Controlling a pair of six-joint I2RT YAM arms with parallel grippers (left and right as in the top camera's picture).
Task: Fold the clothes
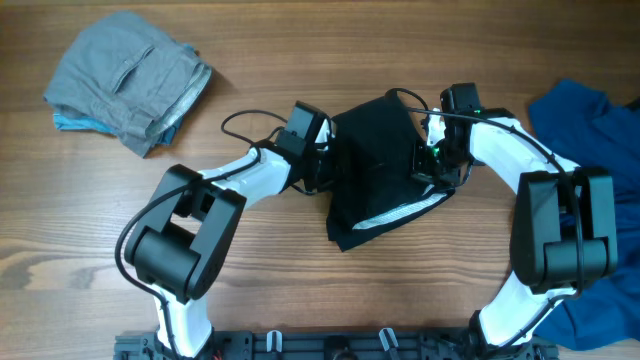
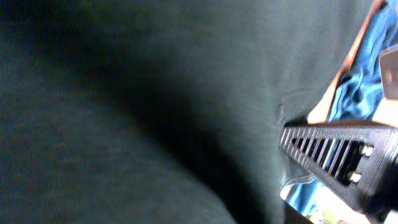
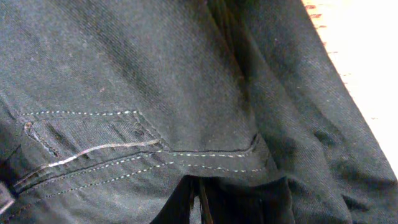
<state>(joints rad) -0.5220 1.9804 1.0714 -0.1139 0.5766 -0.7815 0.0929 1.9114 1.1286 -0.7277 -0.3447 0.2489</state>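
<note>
A black garment (image 1: 375, 150) with white stitching is bunched at the middle of the table, between my two grippers. My left gripper (image 1: 322, 165) is at its left edge and my right gripper (image 1: 428, 165) at its right edge. The right looks shut on the cloth; the left is still closing, about half open. In the left wrist view the black cloth (image 2: 124, 93) fills the frame and only one ribbed finger (image 2: 336, 152) shows. In the right wrist view a stitched pocket seam of the garment (image 3: 155, 74) lies over the dark jaws (image 3: 205, 205). The garment's lower part trails on the wood toward the front.
A folded grey pile (image 1: 130, 75) with a bit of light blue under it lies at the back left. A crumpled blue garment (image 1: 590, 120) lies along the right edge and shows in the left wrist view (image 2: 354, 87). The table is bare wood (image 1: 300, 290).
</note>
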